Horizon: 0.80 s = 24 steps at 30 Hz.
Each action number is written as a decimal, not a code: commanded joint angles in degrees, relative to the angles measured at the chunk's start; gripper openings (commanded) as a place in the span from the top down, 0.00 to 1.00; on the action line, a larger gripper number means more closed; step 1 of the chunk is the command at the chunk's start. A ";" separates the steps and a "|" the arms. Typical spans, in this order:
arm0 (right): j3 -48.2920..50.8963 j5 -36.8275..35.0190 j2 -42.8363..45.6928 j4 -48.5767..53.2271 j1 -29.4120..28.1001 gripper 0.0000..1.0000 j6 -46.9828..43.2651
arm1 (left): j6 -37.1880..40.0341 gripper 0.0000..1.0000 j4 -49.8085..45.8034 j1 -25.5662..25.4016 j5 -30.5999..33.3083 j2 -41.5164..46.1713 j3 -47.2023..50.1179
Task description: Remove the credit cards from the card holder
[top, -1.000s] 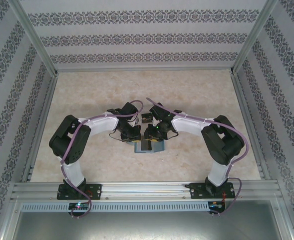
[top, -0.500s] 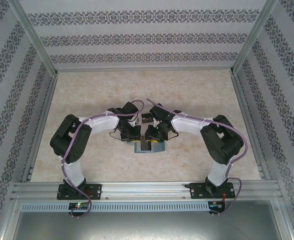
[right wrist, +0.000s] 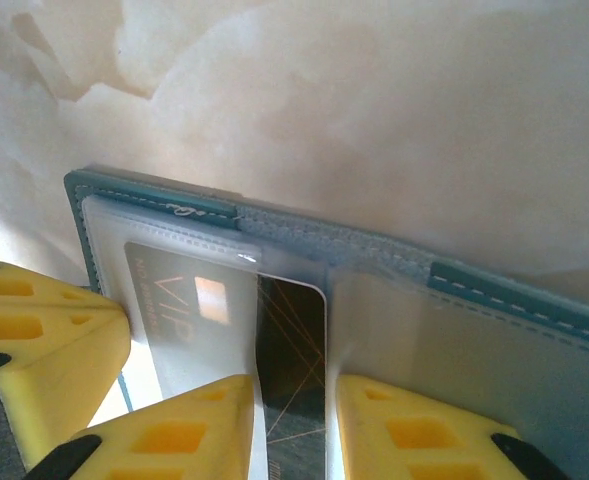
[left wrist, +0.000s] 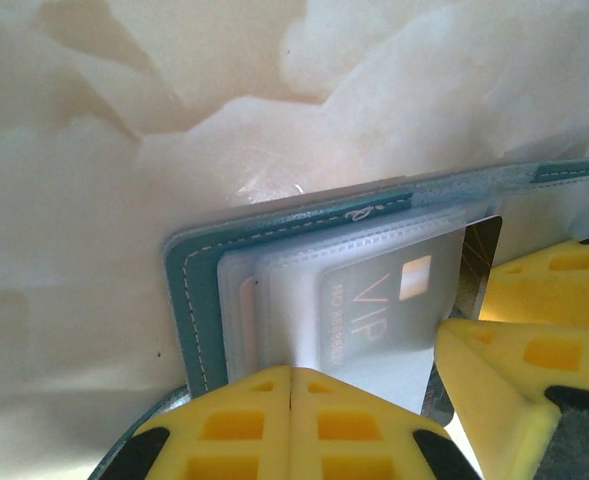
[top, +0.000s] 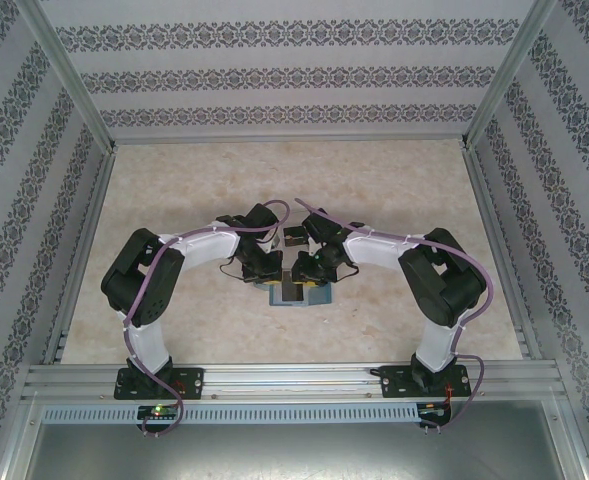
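In the top view the left arm (top: 142,280) is seen bent in toward the middle of the marbled counter (top: 394,190). The left fingers (left wrist: 229,430) are pressed together with no gap, at the left end of the holder (left wrist: 190,290). Whether a sleeve is nipped between them cannot be told.

The holder is laid open and flat on the counter, midway between the two arms. Its teal stitched border is seen around clear sleeves. A pale VIP card (left wrist: 374,315) is kept inside a sleeve in the left half. Just to its right, a dark card (right wrist: 292,340) with thin gold lines is seen. One edge is tucked under that sleeve and the rest is bare.

The right fingers (right wrist: 199,430) are set narrow, one on each side of the dark card, and it is not yet held between them. A further clear sleeve is seen on the holder's right half. The right arm (top: 444,285) is bent in from the other side.
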<state>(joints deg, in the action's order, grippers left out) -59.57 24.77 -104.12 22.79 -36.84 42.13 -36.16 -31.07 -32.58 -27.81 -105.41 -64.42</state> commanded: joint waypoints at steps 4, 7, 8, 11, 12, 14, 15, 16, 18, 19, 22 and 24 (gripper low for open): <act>1.31 2.03 -0.27 -1.85 0.21 0.76 0.54 | 1.03 1.00 -5.08 -0.47 4.14 -2.48 0.76; 1.63 2.20 0.40 -2.13 0.37 0.80 0.57 | 1.03 1.00 -5.21 -0.47 4.20 -2.60 0.64; 1.66 2.19 0.49 -2.13 0.46 0.82 0.67 | 1.05 1.00 -5.23 -0.52 4.19 -2.54 0.61; 1.83 2.11 0.99 -2.14 0.56 0.85 0.62 | 1.12 1.00 -5.58 -0.48 4.42 -2.61 0.44; 1.91 2.12 1.15 -2.21 0.66 0.87 0.54 | 1.09 1.00 -5.57 -0.51 4.40 -2.58 0.32; 2.07 1.87 1.44 -2.13 0.72 0.89 0.55 | 1.12 1.00 -5.62 -0.47 4.43 -2.66 0.33; 2.15 1.85 1.62 -2.06 0.80 0.90 0.49 | 1.13 1.00 -5.71 -0.50 4.38 -2.63 0.26; 2.21 1.70 1.87 -1.96 0.89 0.90 0.43 | 1.10 1.00 -5.71 -0.52 4.41 -2.70 0.16; 2.30 1.75 2.27 -1.95 0.98 0.93 0.42 | 1.12 1.00 -5.84 -0.47 4.42 -2.76 0.11; 2.27 1.68 2.46 -1.87 1.10 0.94 0.32 | 1.10 1.00 -5.84 -0.49 4.39 -2.79 0.17; 2.39 1.59 3.01 -1.62 1.29 0.98 -0.01 | 1.13 1.00 -5.89 -0.49 4.46 -2.85 0.01; 2.35 1.25 3.17 -1.03 1.57 1.00 -0.44 | 1.19 1.00 -6.18 -0.47 4.52 -2.96 -0.17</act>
<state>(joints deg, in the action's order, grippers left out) -58.11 26.65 -102.13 20.73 -36.07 42.11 -36.14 -32.16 -32.62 -27.40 -105.78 -65.14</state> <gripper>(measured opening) 0.071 0.046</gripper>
